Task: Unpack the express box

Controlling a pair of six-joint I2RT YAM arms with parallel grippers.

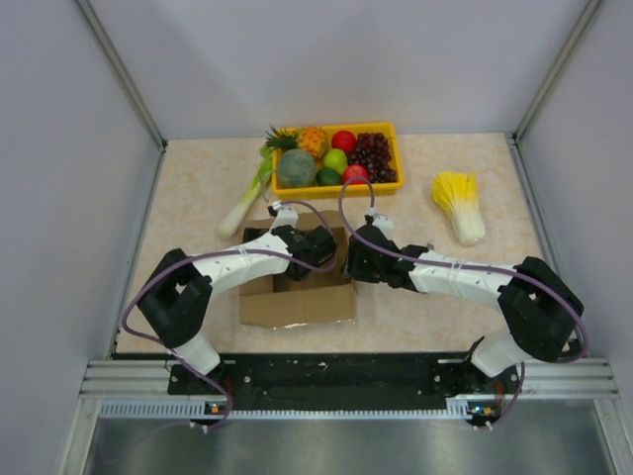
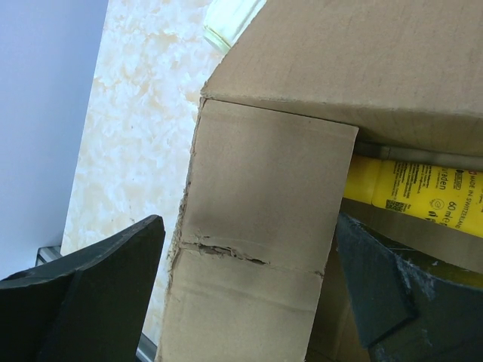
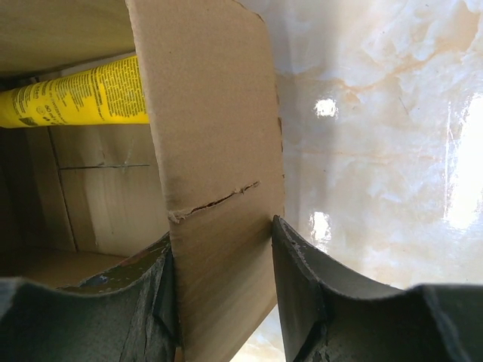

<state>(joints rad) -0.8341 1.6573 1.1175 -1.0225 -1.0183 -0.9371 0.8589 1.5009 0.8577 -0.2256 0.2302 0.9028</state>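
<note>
right pincer (image 3: pixel 223 241) half shut, cracked flap (image 3: pixel 211 113) of the express box (image 1: pixel 297 307) between its fingers (image 3: pixel 317 302), grip unclear; left pincer (image 2: pixel 249 226) wide open, empty; a hard pull could rip the flap.

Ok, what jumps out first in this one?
The open express box sits at the near centre, with the left gripper and right gripper each straddling one of its flaps. Inside is a yellow printed tube. Behind it, a yellow tray piled with fruit sits at the far edge.
</note>
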